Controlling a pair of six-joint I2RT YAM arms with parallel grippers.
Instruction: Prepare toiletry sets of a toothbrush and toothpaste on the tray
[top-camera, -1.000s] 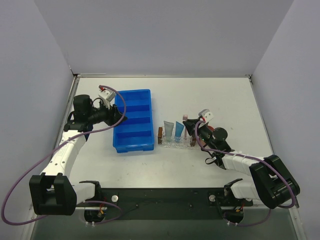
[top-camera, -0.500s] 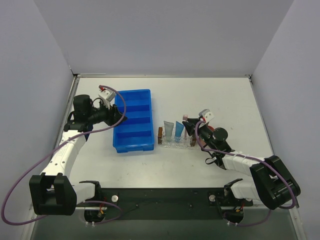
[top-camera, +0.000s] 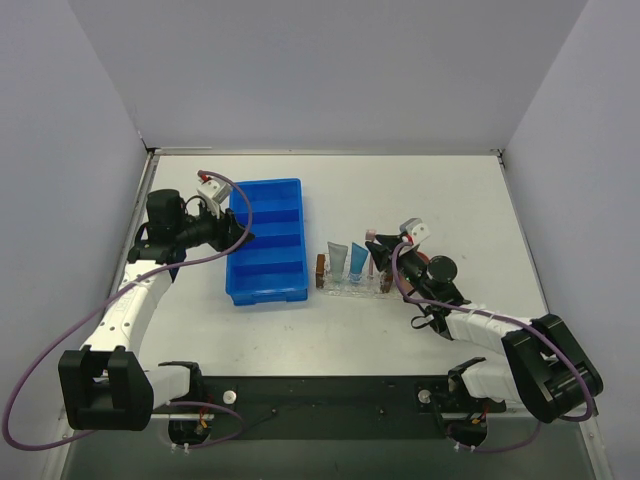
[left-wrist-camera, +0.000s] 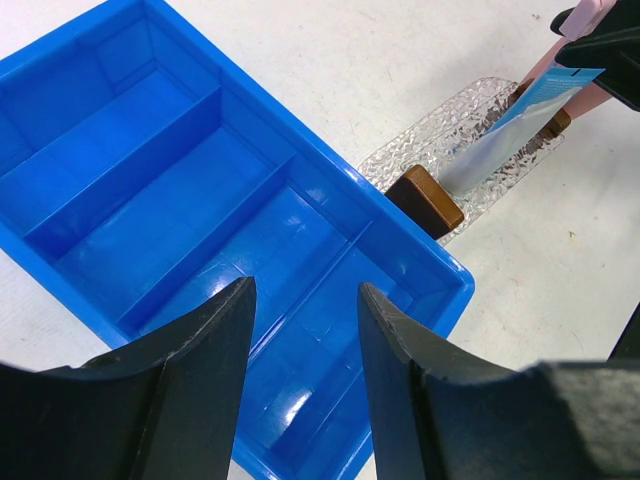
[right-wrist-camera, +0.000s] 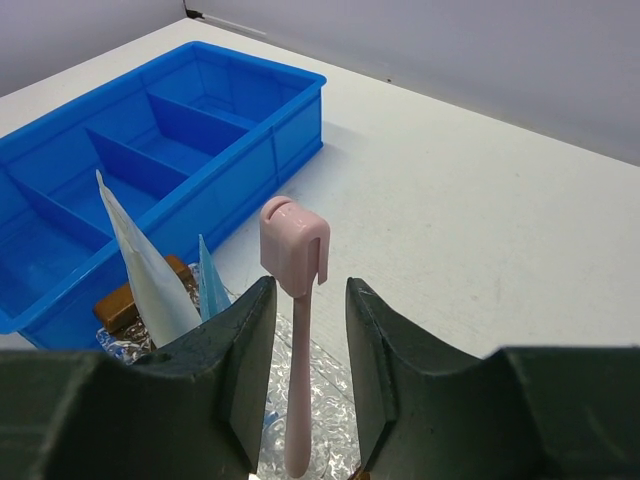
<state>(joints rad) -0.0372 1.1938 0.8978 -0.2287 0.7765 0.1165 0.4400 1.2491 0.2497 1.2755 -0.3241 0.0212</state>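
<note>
Two toothpaste tubes (top-camera: 337, 259) leaned in the tray (top-camera: 352, 288), 3 o'clock of the bin (top-camera: 262, 297) | toothbrush (right-wrist-camera: 296, 300) stood at tray's 3 o'clock end, right tool (right-wrist-camera: 305, 292) released astride it | left tool (left-wrist-camera: 304, 290) released over bin

Pink toothbrush (right-wrist-camera: 298, 340), blue bin (left-wrist-camera: 200, 260), clear glittery tray (left-wrist-camera: 432, 126)

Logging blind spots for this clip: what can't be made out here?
- Right wrist view: whether the right tool grips the toothbrush; its lower end is visible between the dark fingers at the bottom edge.
- Left wrist view: the tray's far end, behind the toothpaste.
- Top view: tray contents too small.
</note>
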